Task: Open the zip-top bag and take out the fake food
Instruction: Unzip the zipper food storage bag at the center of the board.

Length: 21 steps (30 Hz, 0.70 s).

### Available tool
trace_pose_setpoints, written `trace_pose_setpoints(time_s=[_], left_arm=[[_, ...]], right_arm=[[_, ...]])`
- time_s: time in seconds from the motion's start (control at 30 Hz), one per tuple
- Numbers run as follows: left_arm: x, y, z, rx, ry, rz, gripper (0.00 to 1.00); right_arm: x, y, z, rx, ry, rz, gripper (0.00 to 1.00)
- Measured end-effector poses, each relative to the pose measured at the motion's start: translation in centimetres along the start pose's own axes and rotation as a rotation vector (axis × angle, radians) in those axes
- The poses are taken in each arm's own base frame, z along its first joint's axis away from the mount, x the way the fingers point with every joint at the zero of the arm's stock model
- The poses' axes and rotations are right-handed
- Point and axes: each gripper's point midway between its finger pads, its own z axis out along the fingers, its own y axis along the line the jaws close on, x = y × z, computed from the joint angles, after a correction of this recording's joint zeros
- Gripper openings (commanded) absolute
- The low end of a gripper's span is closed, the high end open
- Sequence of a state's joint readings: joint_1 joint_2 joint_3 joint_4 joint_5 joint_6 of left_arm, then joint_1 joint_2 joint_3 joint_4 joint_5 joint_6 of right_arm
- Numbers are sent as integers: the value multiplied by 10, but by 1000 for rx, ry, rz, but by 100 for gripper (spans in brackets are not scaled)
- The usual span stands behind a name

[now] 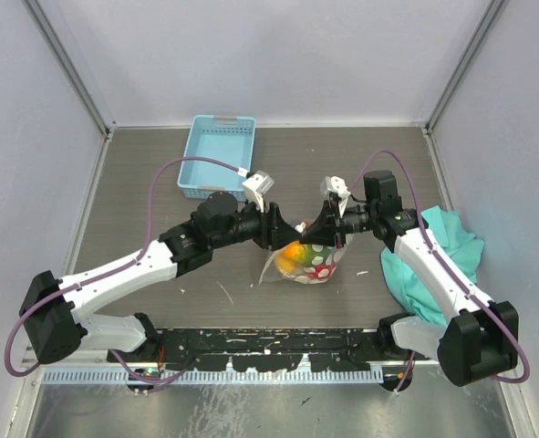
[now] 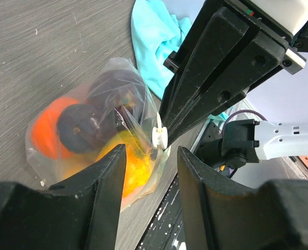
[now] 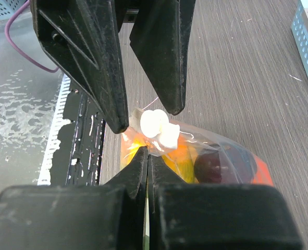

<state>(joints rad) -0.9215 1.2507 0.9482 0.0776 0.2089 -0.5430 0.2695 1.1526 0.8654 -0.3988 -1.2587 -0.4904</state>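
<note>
Mid-table, btwn the two wrists: zip-top bag (image 1: 316, 263), clear w/ white dots. Mouth end is raised toward the grippers, belly resting on the wood-grain table (image 1: 160, 182). All the fake food (image 2: 83, 127) is inside: orange piece, dark purple pieces, a yellow-orange one nearest the mouth.

R wrist view: R gripper (image 3: 147, 155) clenched, jaws flat together, tips pinching bag film just below the white zip slider (image 3: 155, 126). L fingers (image 3: 99, 67) come down from above, one on each side of the slider, w/ a gap visible on both sides.

L wrist view: L gripper (image 2: 151, 152) unclenched, jaws apart, gripping nothing I can see. Slider sits beyond the gap, w/ the R tips closed right at it. Best view for food colours.

Top view: layout only. Grip detail is lost under the wrists, which meet nose to nose over the bag's mouth. Orange and yellow show through the dots.

Edges/room:
- Light blue basket (image 1: 219, 155) at far edge, well apart from the bag, w/ a stretch of table btwn.
- Teal cloth (image 1: 438, 255) on R side, partly under the R arm, near the bag but apart from it.
- Black rail (image 1: 269, 345) w/ the arm bases along the near edge, near the bag's belly.
- Grey walls (image 1: 32, 137) close L, R and far sides.
</note>
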Motion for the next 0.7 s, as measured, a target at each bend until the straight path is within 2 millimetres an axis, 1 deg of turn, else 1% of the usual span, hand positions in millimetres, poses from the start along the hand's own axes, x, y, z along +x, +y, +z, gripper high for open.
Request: trace_pose_setpoints(time_s=[0.13, 0.37, 0.43, 0.5, 0.6, 0.67, 0.7], left_arm=[[2, 2, 1, -8, 10, 0, 41], [-1, 1, 4, -12, 10, 5, 37], [-3, 1, 5, -10, 9, 6, 34], [-4, 1, 8, -11, 11, 6, 33], [0, 3, 11, -14, 24, 3, 32], [1, 3, 11, -11, 27, 3, 28], [1, 2, 11, -10, 27, 4, 23]], right_arm=[[1, 1, 1, -4, 2, -1, 1], [2, 2, 1, -7, 6, 5, 1], [2, 3, 1, -8, 7, 6, 1], [3, 3, 1, -9, 8, 3, 1], [3, 3, 1, -9, 11, -2, 1], [4, 3, 2, -10, 13, -4, 1], [4, 3, 2, -10, 13, -4, 1]])
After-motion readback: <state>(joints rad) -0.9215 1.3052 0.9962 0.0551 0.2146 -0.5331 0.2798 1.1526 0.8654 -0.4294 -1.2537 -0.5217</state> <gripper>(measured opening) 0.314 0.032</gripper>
